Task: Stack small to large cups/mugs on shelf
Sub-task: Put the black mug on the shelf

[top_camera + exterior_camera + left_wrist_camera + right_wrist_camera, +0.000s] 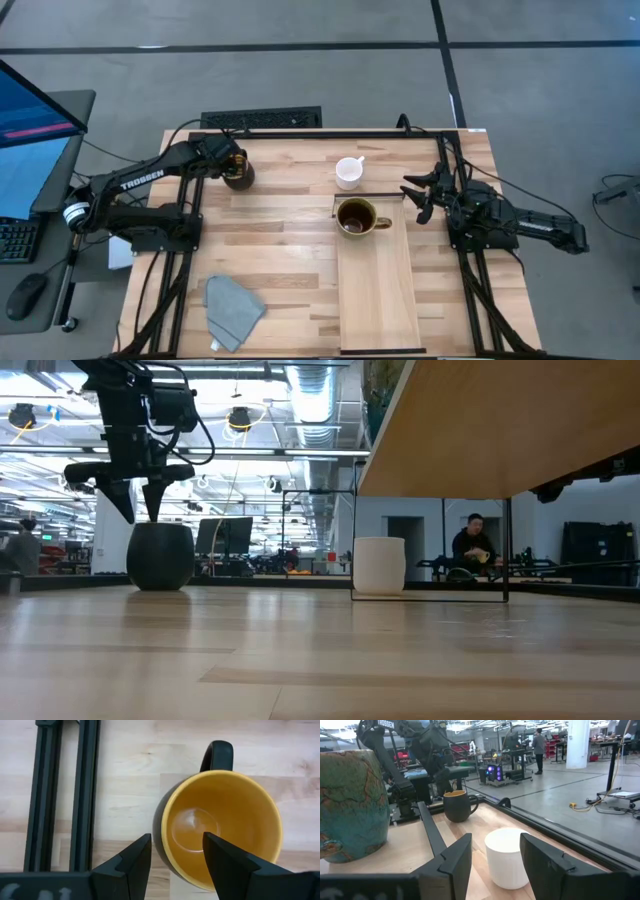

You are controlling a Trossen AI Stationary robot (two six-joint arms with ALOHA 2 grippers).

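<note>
The mug that is yellow inside and dark outside (239,176) stands upright on the tabletop at the far left. My left gripper (237,163) hangs open just above its rim, pointing down. In the left wrist view (175,837) one finger is over the mug's inside and one outside its wall, about a quarter turn from the handle (217,755). The white mug (348,172) stands on the table beyond the shelf's far end. The brown mug (355,217) stands on the far end of the pale shelf (380,290). My right gripper (415,197) is open and empty, right of the brown mug.
A grey-blue cloth (232,308) lies at the near left of the table. The shelf is raised on a thin black frame (430,595). Black frame rails (60,795) run along the table's left and right sides. A person (472,545) sits far behind the table.
</note>
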